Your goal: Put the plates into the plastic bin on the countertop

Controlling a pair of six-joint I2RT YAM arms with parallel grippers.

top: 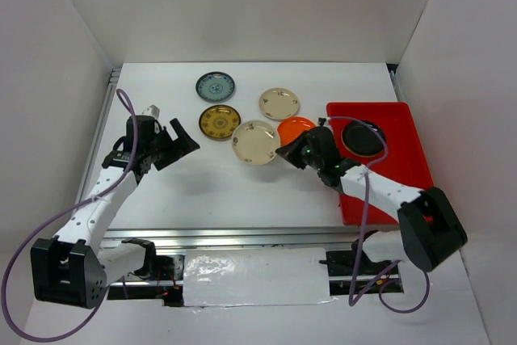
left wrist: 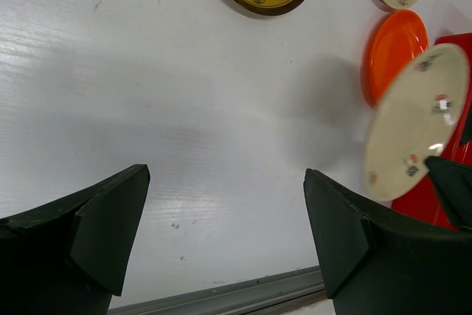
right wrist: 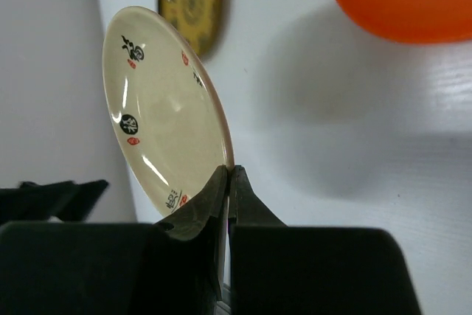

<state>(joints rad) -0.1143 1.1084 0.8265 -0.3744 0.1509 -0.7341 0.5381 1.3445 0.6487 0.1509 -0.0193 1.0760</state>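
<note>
Right gripper [right wrist: 230, 182]: pinches the cream plate [right wrist: 166, 108] by its rim, tilted, above the countertop [top: 226, 191], near the bin [top: 404, 159].
Left gripper [left wrist: 225, 182]: spread, holding nothing.
Done: black plate [top: 361, 139] lies in the bin.
Remaining: teal plate [top: 216, 86], gold plate [top: 220, 121], second cream plate [top: 279, 103], orange plate [top: 295, 128].
Room: the bin's near half is free; the raised rim must be cleared.

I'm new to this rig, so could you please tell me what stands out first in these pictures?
The bright red bin at the right catches the eye, a black plate lying in it. Just left of it, the right pincer is shut on the rim of a cream plate, held tilted in the air. The left pincer hangs open at the left.
</note>
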